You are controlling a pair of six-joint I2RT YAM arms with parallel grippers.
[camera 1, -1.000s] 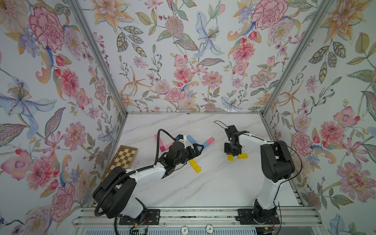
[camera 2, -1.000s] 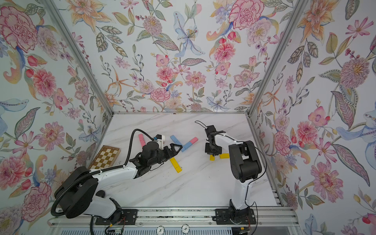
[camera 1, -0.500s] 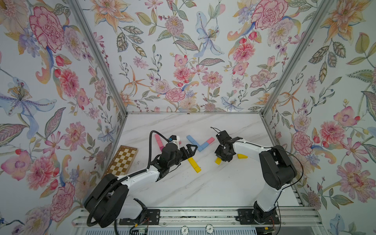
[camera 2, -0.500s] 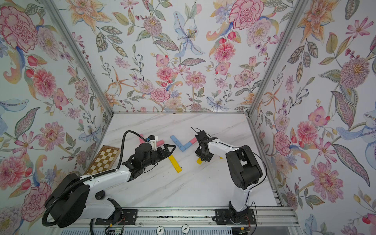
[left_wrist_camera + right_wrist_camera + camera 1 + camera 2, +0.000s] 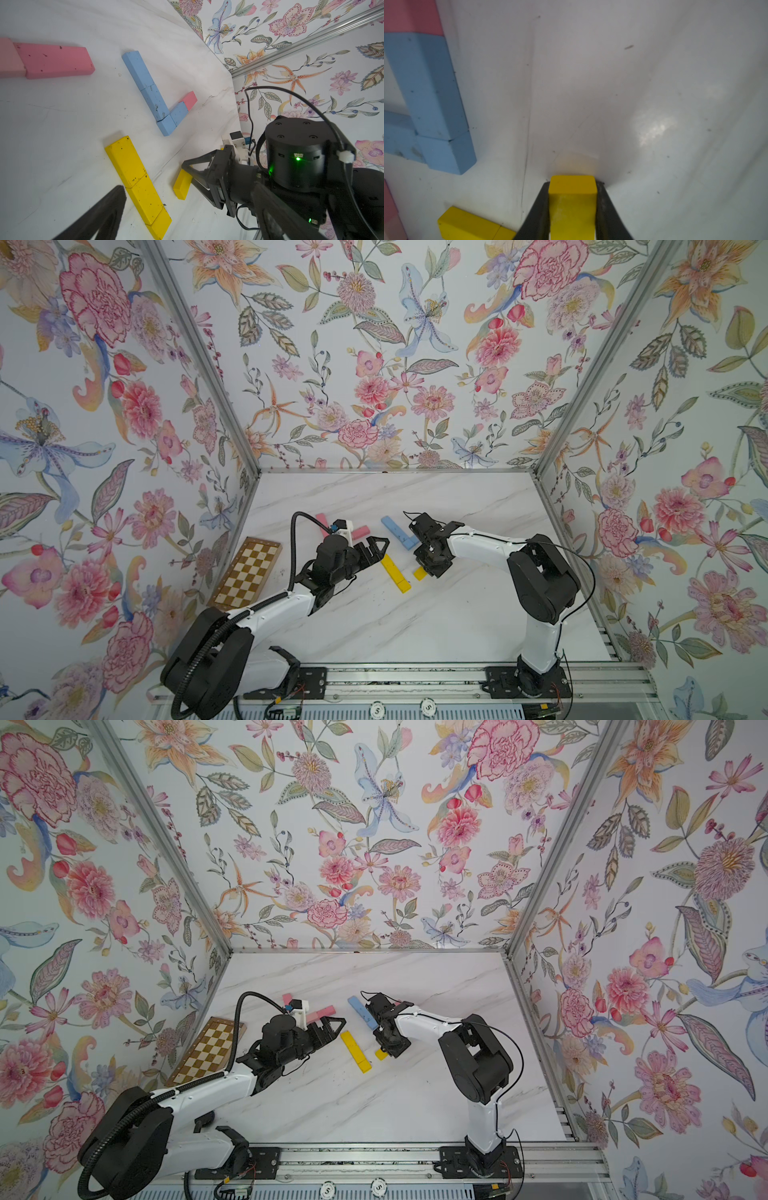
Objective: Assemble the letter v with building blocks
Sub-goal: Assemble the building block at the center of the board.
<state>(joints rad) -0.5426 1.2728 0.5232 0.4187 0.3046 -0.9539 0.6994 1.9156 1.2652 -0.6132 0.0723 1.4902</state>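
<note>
A short yellow block [image 5: 572, 197] is pinched between the right fingers [image 5: 539, 209] and has been brought across the counter [image 5: 415, 626] to just beside the near end of the yellow row [image 5: 395, 572] (not touching it yet), so the V's second stroke is judged about to be started. The left fingers [image 5: 108, 207] are held spread and empty by the row's far end. Farther back, the blue blocks [image 5: 397, 531] and pink blocks [image 5: 359, 532] are unmoved.

The marble table [image 5: 415, 622] bears a checkered board [image 5: 246, 568], yellow blocks [image 5: 395, 572], blue blocks [image 5: 397, 531] and pink blocks [image 5: 360, 532].
</note>
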